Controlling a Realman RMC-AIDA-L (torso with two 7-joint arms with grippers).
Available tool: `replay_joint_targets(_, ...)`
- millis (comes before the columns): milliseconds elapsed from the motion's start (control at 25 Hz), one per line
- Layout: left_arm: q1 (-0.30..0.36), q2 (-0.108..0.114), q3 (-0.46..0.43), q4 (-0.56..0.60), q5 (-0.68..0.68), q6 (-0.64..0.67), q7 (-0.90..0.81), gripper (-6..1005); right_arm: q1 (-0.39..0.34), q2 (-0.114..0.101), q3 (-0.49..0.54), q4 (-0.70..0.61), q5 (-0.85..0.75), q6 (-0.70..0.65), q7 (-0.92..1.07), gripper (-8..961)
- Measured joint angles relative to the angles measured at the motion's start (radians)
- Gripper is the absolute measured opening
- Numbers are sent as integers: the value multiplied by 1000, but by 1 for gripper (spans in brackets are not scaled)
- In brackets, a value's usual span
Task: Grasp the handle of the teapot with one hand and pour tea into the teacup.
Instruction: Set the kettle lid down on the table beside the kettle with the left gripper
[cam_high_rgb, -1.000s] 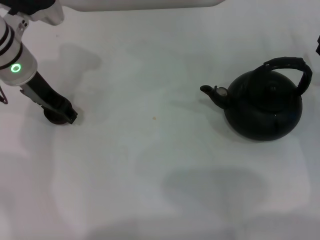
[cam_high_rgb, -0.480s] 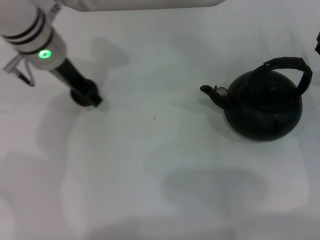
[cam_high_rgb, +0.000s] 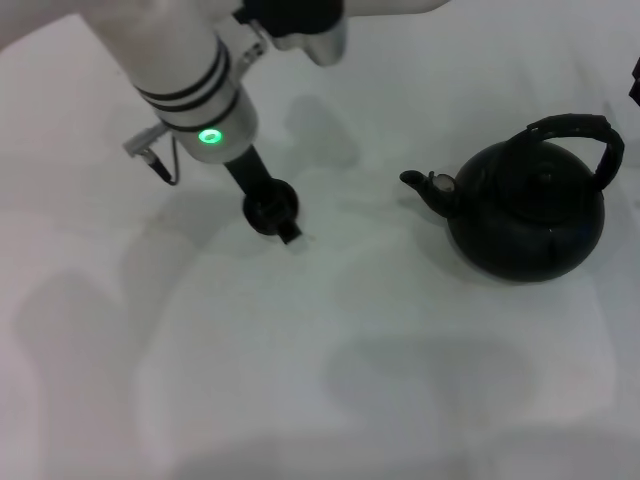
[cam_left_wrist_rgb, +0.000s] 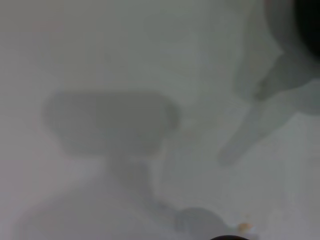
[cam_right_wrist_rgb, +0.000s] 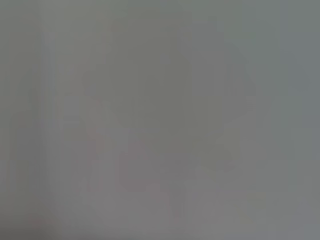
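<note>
The round matte-black teapot (cam_high_rgb: 528, 215) stands on the white table at the right, its spout (cam_high_rgb: 425, 184) pointing left and its black arched handle (cam_high_rgb: 585, 135) rising over its top. My left gripper (cam_high_rgb: 274, 213) is left of the spout, well apart from it, and is shut on the small black teacup (cam_high_rgb: 270, 205), holding it low over the table. A blurred dark part of the teapot (cam_left_wrist_rgb: 307, 22) shows in the left wrist view. No tea is visible. The right gripper is out of view; the right wrist view shows only grey.
The white table (cam_high_rgb: 330, 380) spreads all around, with soft shadows on it. A small brown speck (cam_left_wrist_rgb: 243, 227) lies on the table near the cup. A dark sliver (cam_high_rgb: 636, 85) sits at the right edge of the head view.
My left arm has swept from the far left towards the middle with the teacup, closing on the teapot's spout. The teapot has not moved.
</note>
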Motion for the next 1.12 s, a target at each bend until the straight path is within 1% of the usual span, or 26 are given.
replay_joint_targets(120, -7, -1, 42, 2, -41, -11, -2, 700, 1, 0, 1, 0, 0, 0, 0, 876)
replay_joint_targets(240, 0, -3, 85, 1, -53, -43, -11, 699, 1, 0, 2, 0, 0, 0, 0, 876)
replay_joint_targets(320, 1, -4, 94, 0, -55, -47, -14, 699, 0, 0, 1, 0, 0, 1, 0, 876)
replay_joint_targets(440, 2, -4, 130, -9, -55, -66, -24, 700, 0, 0, 3, 0, 0, 1, 0, 876)
replay_joint_targets(640, 2, -4, 141, -32, -56, -89, -25, 704, 0, 1, 1, 0, 0, 2, 0, 875)
replay_joint_targets(1120, 5, -4, 164, -32, -62, -91, -17, 713, 0, 3, -4, 0, 0, 2, 8, 875)
